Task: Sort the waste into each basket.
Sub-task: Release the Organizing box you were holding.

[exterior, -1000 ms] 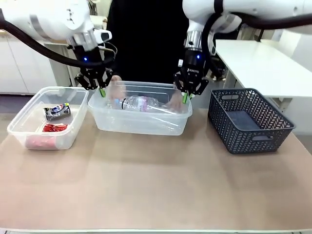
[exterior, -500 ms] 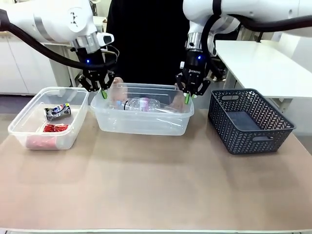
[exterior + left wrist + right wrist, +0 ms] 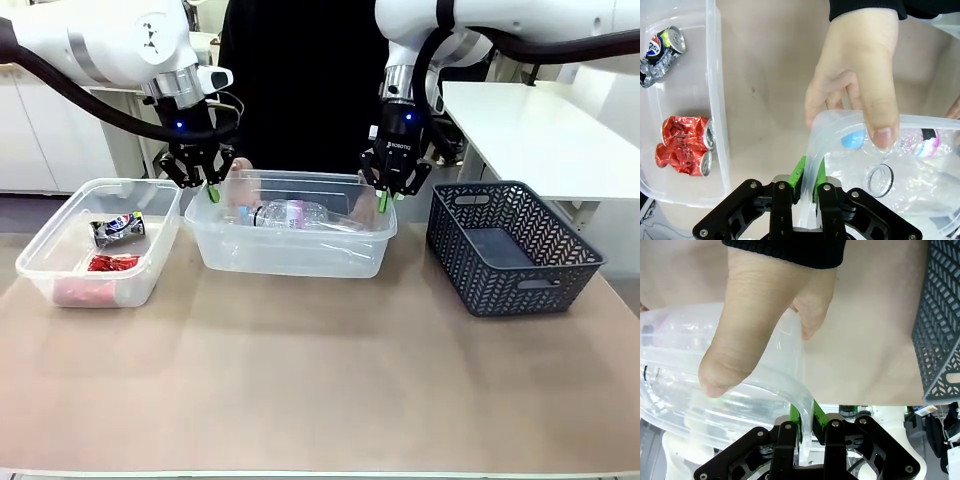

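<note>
Front view: the middle tub (image 3: 290,250) with a bottle (image 3: 285,213) inside is held up above the desk (image 3: 320,380). The left gripper (image 3: 211,192) is clamped on its far-left rim corner, the right gripper (image 3: 383,201) on its far-right corner. The person's hands (image 3: 860,95) (image 3: 765,315) also grip both far corners. Crushed cans (image 3: 113,245) lie in the left tub (image 3: 60,270); a grey basket (image 3: 510,250) stands right.

we see: matte beige rectangular tabletop (image 3: 320,380) in fg | white rectangular side table (image 3: 540,130) far right bg | white cabinet fronts (image 3: 35,140) far left | even indoor light
</note>
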`<state>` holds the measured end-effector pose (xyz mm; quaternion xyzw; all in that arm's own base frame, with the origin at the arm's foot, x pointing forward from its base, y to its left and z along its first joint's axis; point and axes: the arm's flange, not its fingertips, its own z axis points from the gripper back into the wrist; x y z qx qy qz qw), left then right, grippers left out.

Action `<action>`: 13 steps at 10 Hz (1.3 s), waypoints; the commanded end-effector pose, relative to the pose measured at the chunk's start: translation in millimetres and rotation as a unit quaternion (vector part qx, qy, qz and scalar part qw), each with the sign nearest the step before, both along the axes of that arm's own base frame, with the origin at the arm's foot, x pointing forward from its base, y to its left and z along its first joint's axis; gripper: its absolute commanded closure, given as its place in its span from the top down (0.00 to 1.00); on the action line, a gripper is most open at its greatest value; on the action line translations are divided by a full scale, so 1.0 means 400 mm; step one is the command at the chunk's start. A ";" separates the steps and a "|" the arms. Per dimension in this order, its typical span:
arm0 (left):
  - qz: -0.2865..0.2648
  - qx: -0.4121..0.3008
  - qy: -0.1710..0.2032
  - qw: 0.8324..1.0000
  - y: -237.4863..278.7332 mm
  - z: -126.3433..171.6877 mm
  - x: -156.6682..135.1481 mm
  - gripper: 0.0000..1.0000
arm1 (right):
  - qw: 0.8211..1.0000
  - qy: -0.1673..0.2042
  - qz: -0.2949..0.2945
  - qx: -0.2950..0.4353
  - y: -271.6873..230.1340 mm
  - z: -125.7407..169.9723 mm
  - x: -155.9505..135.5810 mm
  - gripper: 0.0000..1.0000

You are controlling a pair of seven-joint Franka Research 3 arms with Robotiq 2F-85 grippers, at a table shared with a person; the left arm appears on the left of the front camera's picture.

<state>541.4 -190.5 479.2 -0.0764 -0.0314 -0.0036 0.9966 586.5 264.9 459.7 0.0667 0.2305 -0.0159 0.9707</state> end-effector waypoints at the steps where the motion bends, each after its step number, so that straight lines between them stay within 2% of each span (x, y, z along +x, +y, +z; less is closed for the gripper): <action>1: -0.012 -0.013 -0.012 1.000 -0.002 0.027 -0.020 0.66 | 0.999 -0.038 -0.023 0.026 -0.046 0.017 -0.022 0.65; 2: -0.019 -0.026 -0.024 0.999 0.000 0.044 -0.038 1.00 | 0.996 -0.061 -0.029 0.051 -0.082 0.035 -0.042 1.00; 3: -0.025 -0.031 -0.042 0.998 0.004 0.064 -0.066 0.70 | 0.993 -0.088 -0.051 0.062 -0.114 0.050 -0.059 1.00; 4: -0.024 -0.034 -0.052 0.998 0.007 0.075 -0.091 1.00 | 0.990 -0.101 -0.051 0.085 -0.134 0.062 -0.069 1.00; 5: -0.026 -0.035 -0.063 0.997 0.007 0.082 -0.114 1.00 | 0.987 -0.112 -0.056 0.096 -0.150 0.072 -0.077 0.89; 6: -0.037 -0.035 -0.072 0.996 0.006 0.087 -0.137 1.00 | 0.985 -0.126 -0.053 0.109 -0.163 0.080 -0.086 0.99; 9: -0.119 -0.053 -0.091 0.987 0.007 0.095 -0.175 1.00 | 0.962 -0.192 -0.041 0.189 -0.194 0.080 -0.104 1.00; 11: -0.167 -0.058 -0.078 0.981 0.010 0.082 -0.160 1.00 | 0.947 -0.232 -0.041 0.220 -0.202 0.068 -0.100 1.00; 12: -0.171 -0.070 -0.048 0.982 0.011 0.076 -0.143 1.00 | 0.941 -0.259 -0.046 0.211 -0.187 0.058 -0.094 1.00; 13: -0.137 -0.042 -0.084 0.986 -0.019 0.094 -0.168 1.00 | 0.960 -0.208 -0.051 0.183 -0.190 0.095 -0.072 1.00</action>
